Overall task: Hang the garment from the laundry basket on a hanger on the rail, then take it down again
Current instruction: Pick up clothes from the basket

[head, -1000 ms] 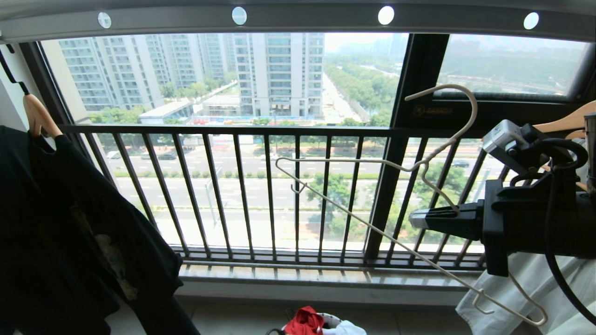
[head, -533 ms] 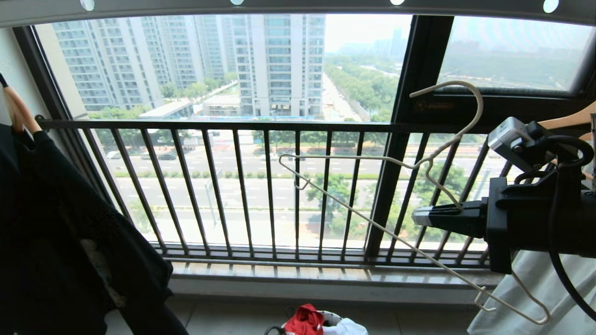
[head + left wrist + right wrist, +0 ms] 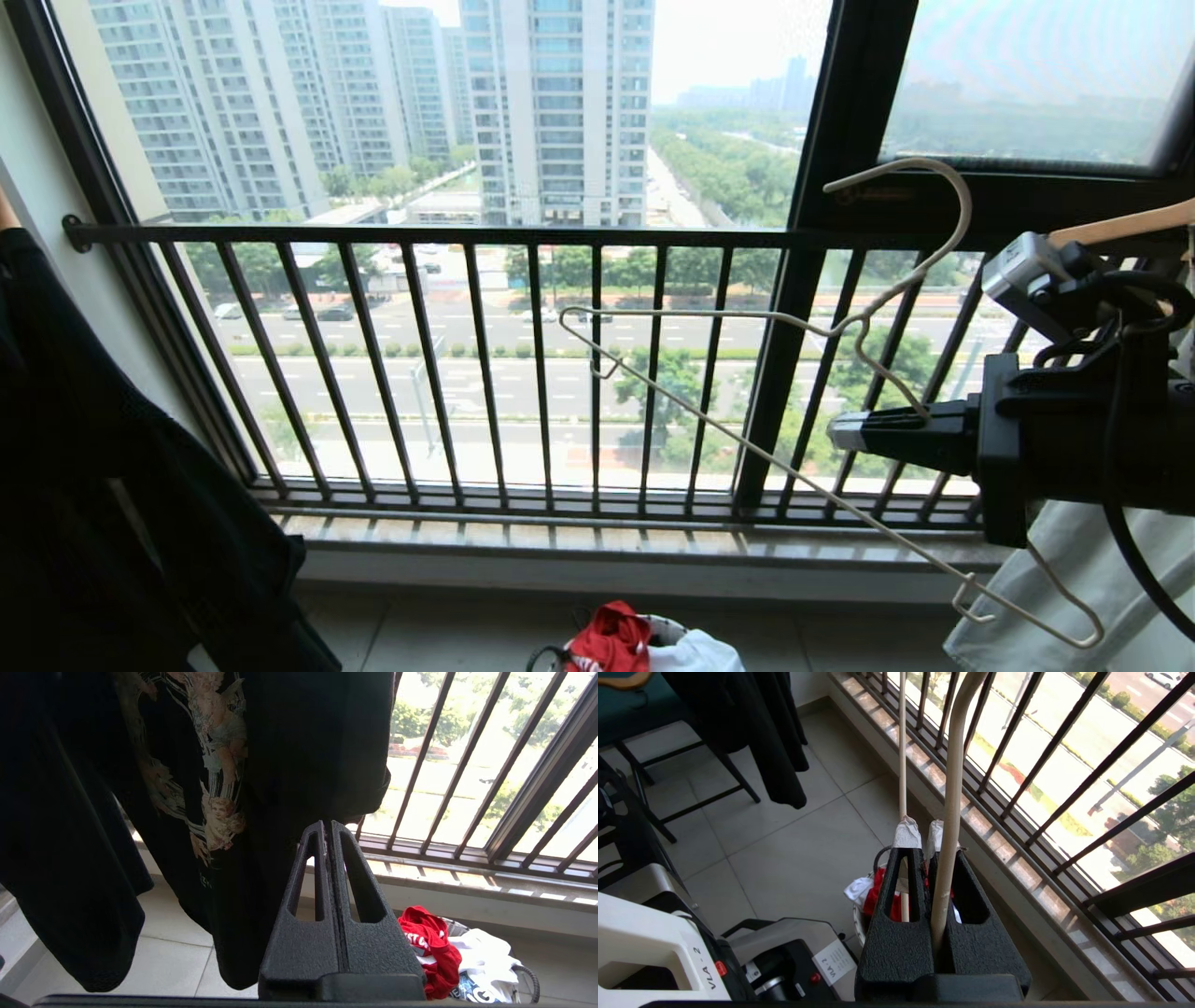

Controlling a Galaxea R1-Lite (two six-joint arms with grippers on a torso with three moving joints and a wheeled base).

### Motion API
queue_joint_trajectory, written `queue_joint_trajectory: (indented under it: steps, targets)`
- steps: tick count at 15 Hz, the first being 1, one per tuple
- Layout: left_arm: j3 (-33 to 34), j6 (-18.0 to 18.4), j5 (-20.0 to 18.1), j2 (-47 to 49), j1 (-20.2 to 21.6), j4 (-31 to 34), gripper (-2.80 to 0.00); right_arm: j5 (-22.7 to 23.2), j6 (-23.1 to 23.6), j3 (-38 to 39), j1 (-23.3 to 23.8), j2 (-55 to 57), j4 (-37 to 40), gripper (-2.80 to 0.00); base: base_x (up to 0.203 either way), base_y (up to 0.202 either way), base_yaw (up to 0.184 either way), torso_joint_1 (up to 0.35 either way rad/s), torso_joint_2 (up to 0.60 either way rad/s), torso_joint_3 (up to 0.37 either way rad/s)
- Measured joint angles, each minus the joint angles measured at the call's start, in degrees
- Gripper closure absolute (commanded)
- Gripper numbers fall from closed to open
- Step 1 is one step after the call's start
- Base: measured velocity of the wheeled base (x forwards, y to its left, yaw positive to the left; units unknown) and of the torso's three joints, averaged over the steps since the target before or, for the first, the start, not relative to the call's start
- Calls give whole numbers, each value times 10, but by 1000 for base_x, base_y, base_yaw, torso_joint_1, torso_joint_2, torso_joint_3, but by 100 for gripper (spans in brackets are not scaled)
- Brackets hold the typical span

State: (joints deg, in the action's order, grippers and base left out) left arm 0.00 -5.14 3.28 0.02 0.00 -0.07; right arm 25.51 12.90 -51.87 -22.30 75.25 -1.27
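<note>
The garment [image 3: 611, 637] lies in the laundry basket [image 3: 665, 630] on the floor; the view has moved down, the overhead rail gone. Left gripper [image 3: 328, 833] shut, empty. Right gripper [image 3: 920, 833] clamps the hanger [image 3: 948, 821], readying dressing.

"VLA - 2" on white housing [image 3: 654, 956]

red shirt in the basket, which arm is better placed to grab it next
Left. The left gripper is shut and empty, with the red shirt in the basket below it. The right gripper is clamped on the hanger.
</note>
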Motion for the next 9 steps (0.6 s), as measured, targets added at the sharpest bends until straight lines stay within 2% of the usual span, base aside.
queue_joint_trajectory:
  steps: [3, 9]
  targets:
    - [0, 0, 0, 0, 0, 0, 0, 0, 1, 10, 0, -1, -31, 0, 0, 0, 0, -147, 326, 176]
    - [0, 0, 0, 0, 0, 0, 0, 0, 0, 13, 0, -1, -32, 0, 0, 0, 0, -166, 372, 204]
